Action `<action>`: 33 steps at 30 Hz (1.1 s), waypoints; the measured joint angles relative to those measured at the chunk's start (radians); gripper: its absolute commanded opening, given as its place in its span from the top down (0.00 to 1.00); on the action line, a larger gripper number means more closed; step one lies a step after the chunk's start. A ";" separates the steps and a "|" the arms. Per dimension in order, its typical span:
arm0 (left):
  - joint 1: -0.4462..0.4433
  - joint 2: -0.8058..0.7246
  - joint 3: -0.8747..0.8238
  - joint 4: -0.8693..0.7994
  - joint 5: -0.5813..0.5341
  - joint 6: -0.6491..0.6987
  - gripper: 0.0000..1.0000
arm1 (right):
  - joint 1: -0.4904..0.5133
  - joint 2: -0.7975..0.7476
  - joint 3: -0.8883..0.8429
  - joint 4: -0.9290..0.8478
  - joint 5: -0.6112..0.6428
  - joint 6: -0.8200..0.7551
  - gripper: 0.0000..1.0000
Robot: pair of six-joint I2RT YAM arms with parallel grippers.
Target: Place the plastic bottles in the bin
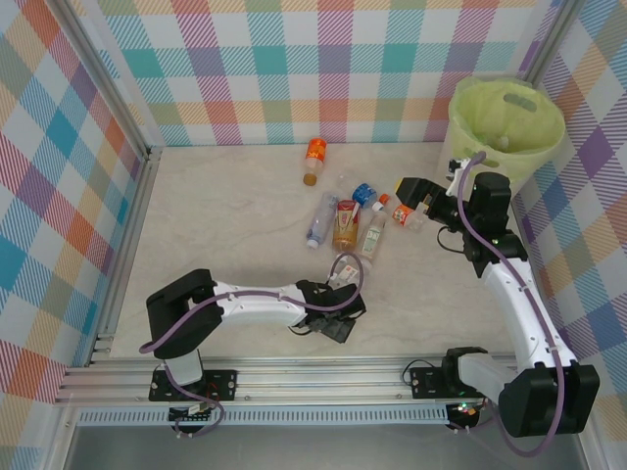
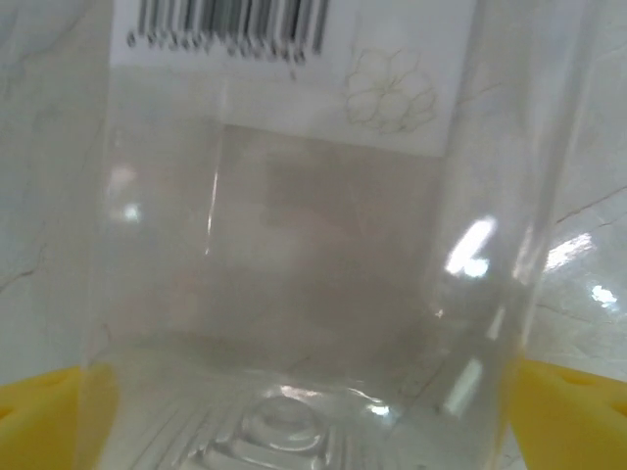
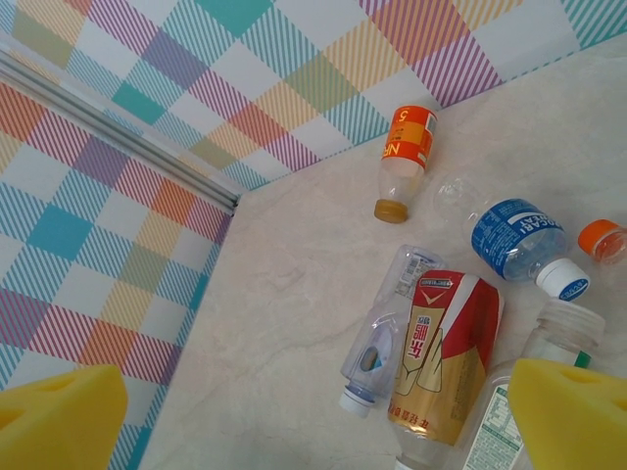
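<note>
A clear plastic bottle with a white barcoded label (image 2: 294, 245) lies between the open yellow pads (image 2: 44, 426) of the left claw (image 2: 309, 426). In the top view it is seen near the front middle of the pale marbled worktop (image 1: 225, 225). The right claw (image 3: 313, 416) is held with its yellow pads (image 3: 59, 416) wide apart and nothing is gripped between them; it is poised over a cluster of bottles lying on the worktop. In that cluster are seen a blue-labelled bottle with a white cap (image 3: 519, 240), a slim clear bottle with a pale blue cap (image 3: 387, 333), a red-and-gold-labelled bottle (image 3: 441, 362) lying against the slim one, and an orange cap (image 3: 601, 240) at the right edge. An orange-labelled bottle with a brown cap (image 3: 407, 157) lies apart from them, nearer the chequered back wall (image 3: 294, 88). The round whitish bin lined with a lime-green bag (image 1: 539, 147) is set in the far right corner, near the right claw and well apart from the barcoded bottle.
</note>
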 measured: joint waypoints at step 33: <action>0.041 -0.038 -0.042 0.146 0.090 0.116 0.47 | 0.022 -0.048 -0.048 0.020 0.102 0.009 0.00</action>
